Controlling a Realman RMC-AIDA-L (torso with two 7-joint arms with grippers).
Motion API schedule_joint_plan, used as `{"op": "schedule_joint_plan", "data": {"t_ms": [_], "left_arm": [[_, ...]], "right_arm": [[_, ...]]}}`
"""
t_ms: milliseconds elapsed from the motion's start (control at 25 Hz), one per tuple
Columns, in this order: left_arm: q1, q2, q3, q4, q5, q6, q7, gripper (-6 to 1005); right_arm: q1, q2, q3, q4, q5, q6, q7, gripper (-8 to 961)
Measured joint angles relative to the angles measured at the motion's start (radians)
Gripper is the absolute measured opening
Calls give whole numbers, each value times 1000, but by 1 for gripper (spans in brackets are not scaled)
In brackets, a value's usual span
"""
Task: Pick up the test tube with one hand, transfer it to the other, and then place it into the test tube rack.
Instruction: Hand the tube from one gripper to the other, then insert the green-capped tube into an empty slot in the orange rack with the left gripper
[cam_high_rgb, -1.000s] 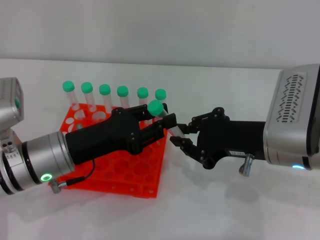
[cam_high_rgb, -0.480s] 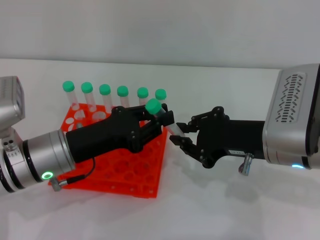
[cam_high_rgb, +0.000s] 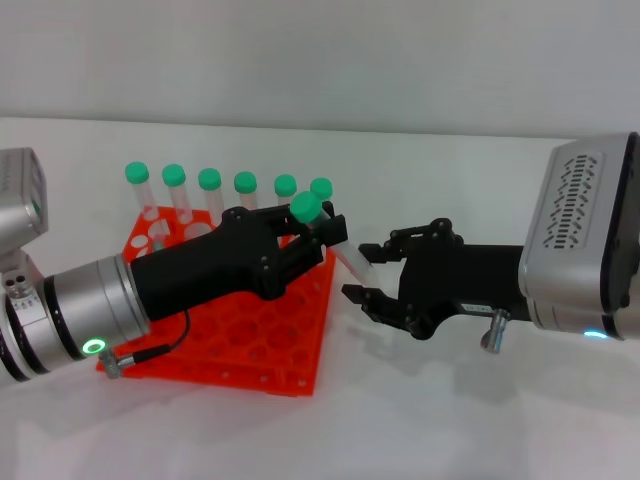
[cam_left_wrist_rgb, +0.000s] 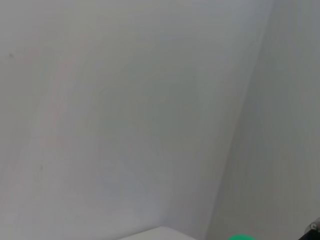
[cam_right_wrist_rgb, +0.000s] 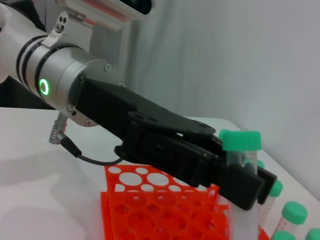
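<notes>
The test tube (cam_high_rgb: 335, 250), clear with a green cap (cam_high_rgb: 306, 207), hangs tilted over the right edge of the orange-red test tube rack (cam_high_rgb: 250, 350). My left gripper (cam_high_rgb: 322, 237), on the wrist with the green light ring, is shut on its upper part just under the cap. My right gripper (cam_high_rgb: 366, 271), on the arm with the slotted-vent casing, stands open beside the tube's tapered tip, fingers spread and apart from it. The right wrist view shows the left gripper (cam_right_wrist_rgb: 240, 181) clamped on the test tube (cam_right_wrist_rgb: 239, 159) above the rack (cam_right_wrist_rgb: 150, 210).
Several green-capped tubes (cam_high_rgb: 210, 180) stand in the rack's back row, close behind the left gripper. White tabletop (cam_high_rgb: 440, 410) lies in front and to the right. The left wrist view shows a white wall and a sliver of green cap (cam_left_wrist_rgb: 241, 237).
The right gripper's fingers have spread wider and pulled a little down and away from the tube's tip. The left gripper with the tube has barely moved.
</notes>
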Motion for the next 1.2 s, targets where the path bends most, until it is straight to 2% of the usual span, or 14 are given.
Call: {"op": "schedule_joint_plan", "data": {"t_ms": [160,400,600,720,840,960,1200], "left_arm": [[-1,0,-3,0,0,-1,-1,207],[-1,8,-4,33,2,-8,-60,208],[37,41,-8,185,70,-6,-241,209],[61,49,-48,323,181,-1,-394,209],[68,43,-117,451,335,-2,-546,209],[67,35,-165,526,445,-9,-639,210],[77,12,-206,642,581,19,-685,210]], "right_arm": [[0,0,7,9,-1,-5,4,433],[-3,0,51,54,-1,-44,4,560],[-9,-2,110,95,-1,-42,4,666],[-15,-3,129,113,-1,-40,4,761],[-19,-3,132,123,-1,-41,1,856],[-19,-3,135,127,-1,-41,0,861],[-19,-3,141,129,-1,-36,1,859]]}}
